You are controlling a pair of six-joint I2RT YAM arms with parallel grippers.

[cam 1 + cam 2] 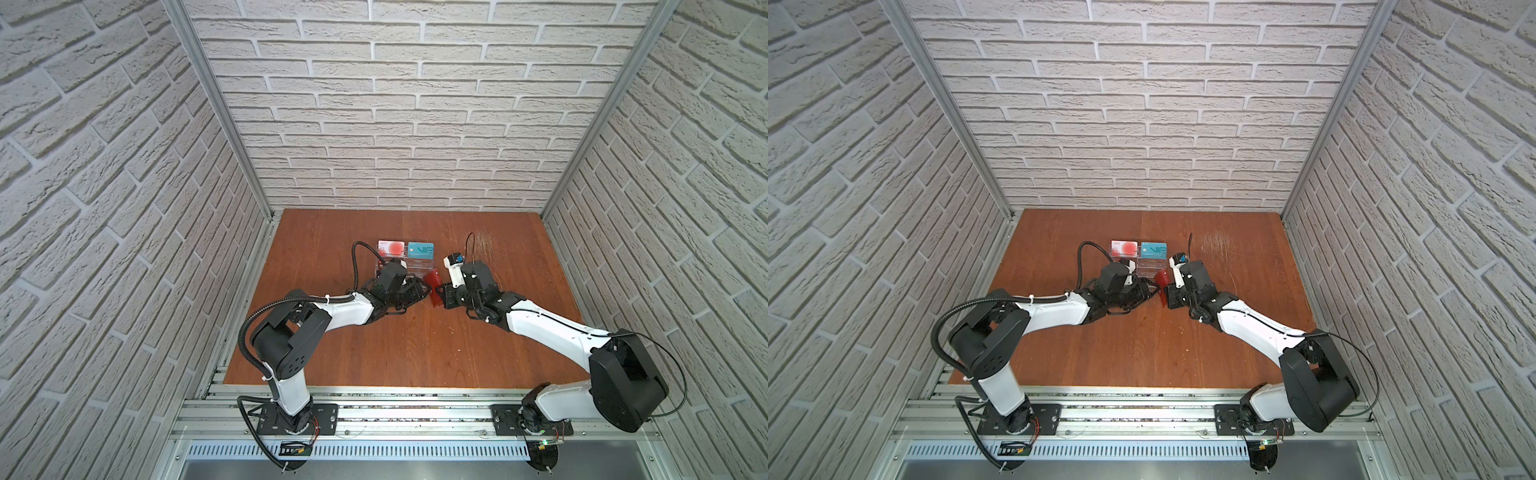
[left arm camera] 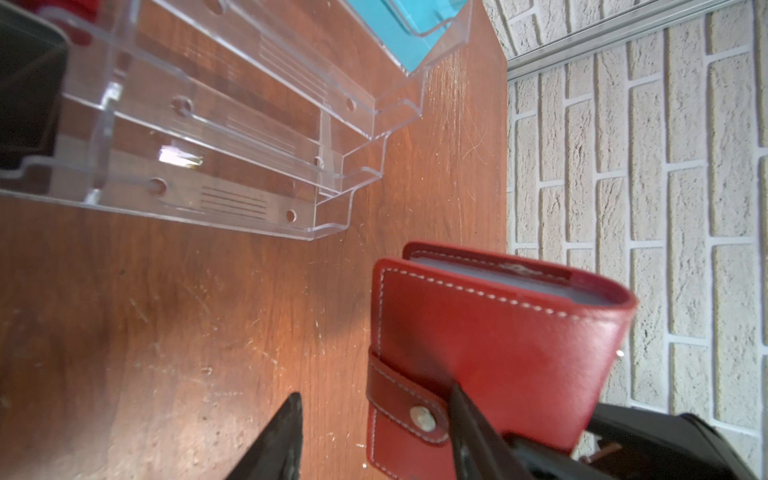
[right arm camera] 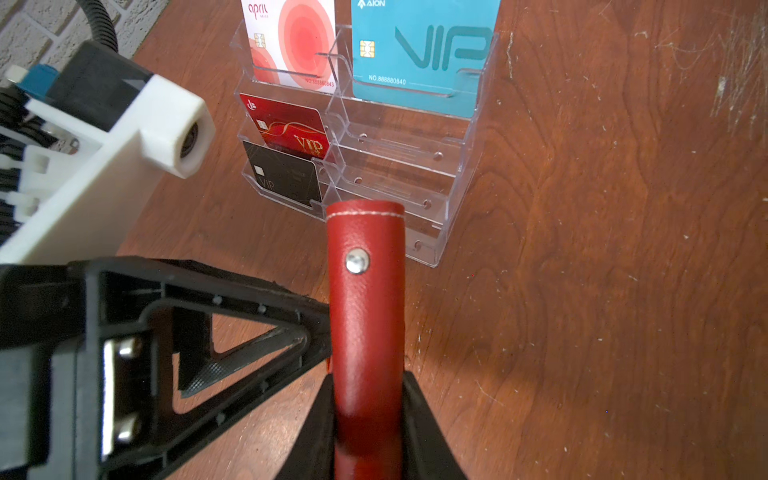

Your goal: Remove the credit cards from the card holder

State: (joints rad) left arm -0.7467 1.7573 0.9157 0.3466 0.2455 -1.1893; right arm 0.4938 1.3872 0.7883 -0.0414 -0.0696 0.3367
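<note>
- A small red leather-like card holder with white stitching is held on edge over the middle of the brown wooden counter, just in front of a clear acrylic stepped stand.
- The card holder's rounded spine, which carries one metal rivet, faces the right wrist camera. Its long axis runs from the right gripper toward the stand and the counter's far edge.
- The right fingers pinch the card holder from both sides at its near end.
- In the left wrist view, the card holder is closed. A red snap tab crosses its opening edge, and grey sleeve pages show between the covers. No card can be made out inside.
- The left gripper meets it from the counter's left side. Its fingers are spread, one lying over the cover beside the tab and the other clear of the leather.
- The stand, in the counter's far half, has two columns of pockets and holds four cards.
- Its left column holds a white-and-red card, a red "VIP" card and a black card. Its right column holds a teal "VIP" card in the top pocket.
- Count: one card holder, one stand, four cards, two arms.
</note>
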